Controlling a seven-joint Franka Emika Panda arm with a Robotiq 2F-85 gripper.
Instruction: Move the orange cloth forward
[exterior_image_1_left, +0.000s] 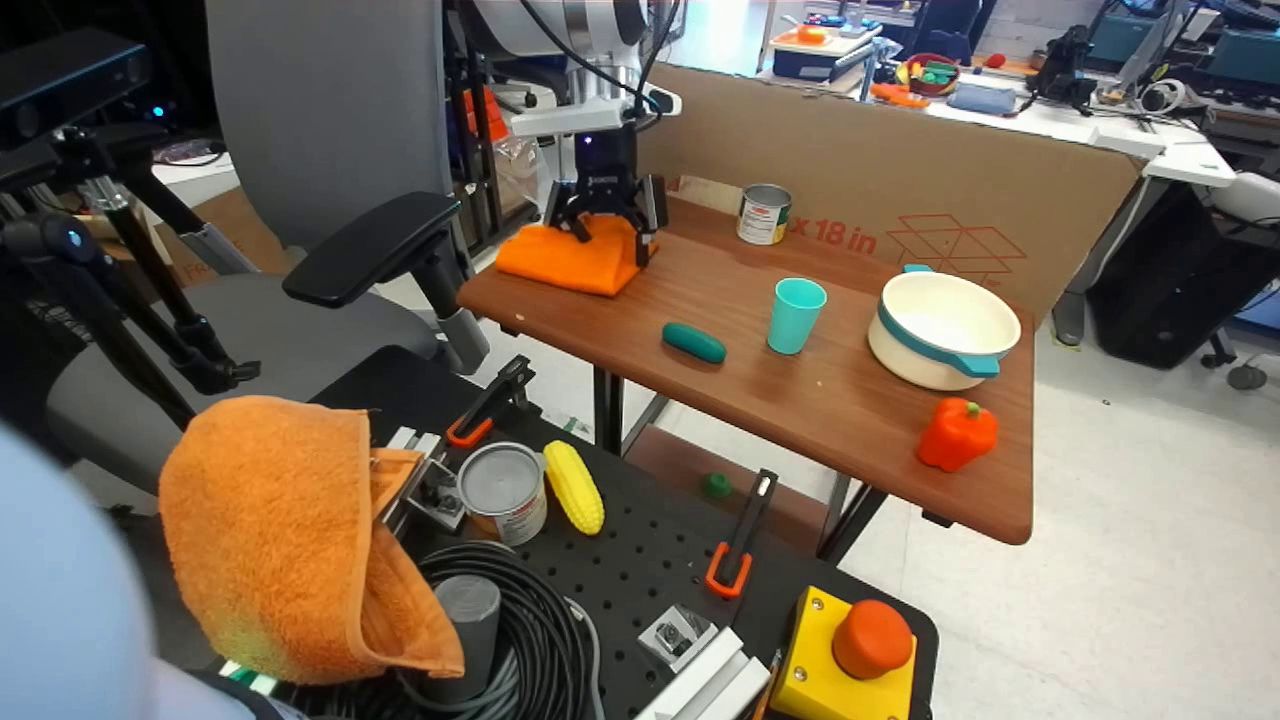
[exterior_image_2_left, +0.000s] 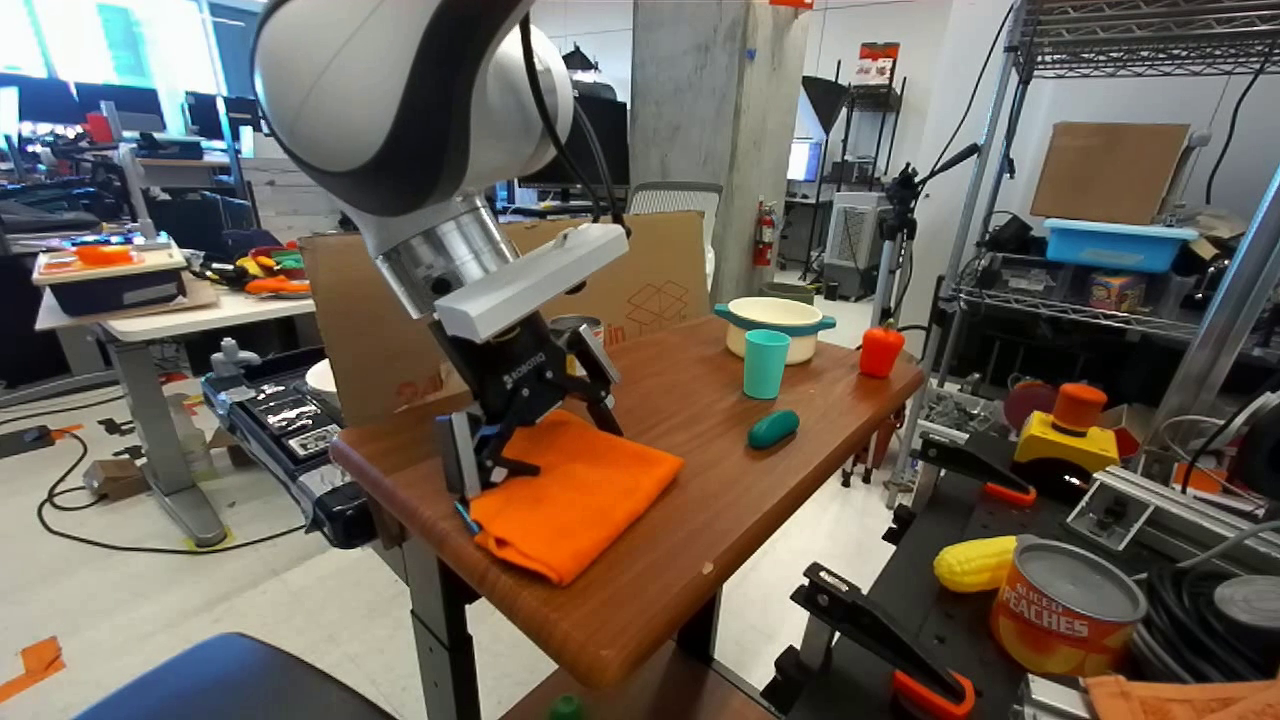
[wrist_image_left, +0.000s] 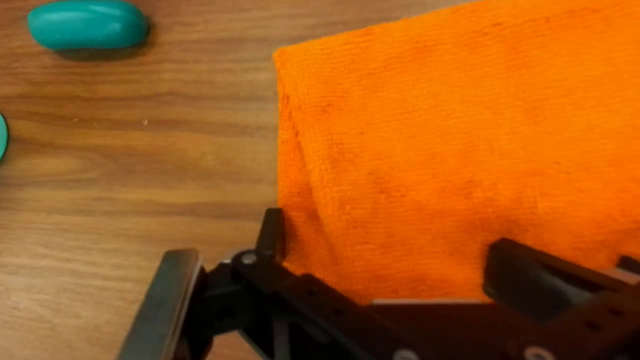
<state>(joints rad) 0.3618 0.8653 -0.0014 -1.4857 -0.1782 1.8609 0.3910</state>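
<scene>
Spread gripper (exterior_image_1_left: 612, 248) at the orange cloth (exterior_image_1_left: 568, 265)

In an exterior view, the folded orange cloth lies on the bench (exterior_image_1_left: 840, 420), beneath the gripper. Near the cloth rests a green cucumber (exterior_image_1_left: 694, 343); farther from the cloth stands a turquoise cup (exterior_image_1_left: 797, 315); well apart from the cloth are a pot (exterior_image_1_left: 905, 362) and a red pepper (exterior_image_1_left: 957, 435). If "forward" means toward these objects, the chief hazard is probably collision: a long, unsteered slide could drive the leading edge of the cloth into the cucumber or the cup.

In an exterior view, the fingers (exterior_image_2_left: 605, 415) reach down over one side of the cloth, while the opposite part lies free. A second hazard follows from this placement: a pull applied to that side alone would likely twist or bunch the cloth. Should the grasp be shallow, the upper layer may rise by itself and the cloth unfold.

In the wrist view, the gripper's fingers are wide apart and clamp nothing. One fingertip (wrist_image_left: 271, 230) stands at the border of the cloth, apparently touching it; the other overlies the top layer of the cloth, and whether it presses there cannot be told. The cucumber appears beyond the border of the cloth, apart from both fingers.
</scene>
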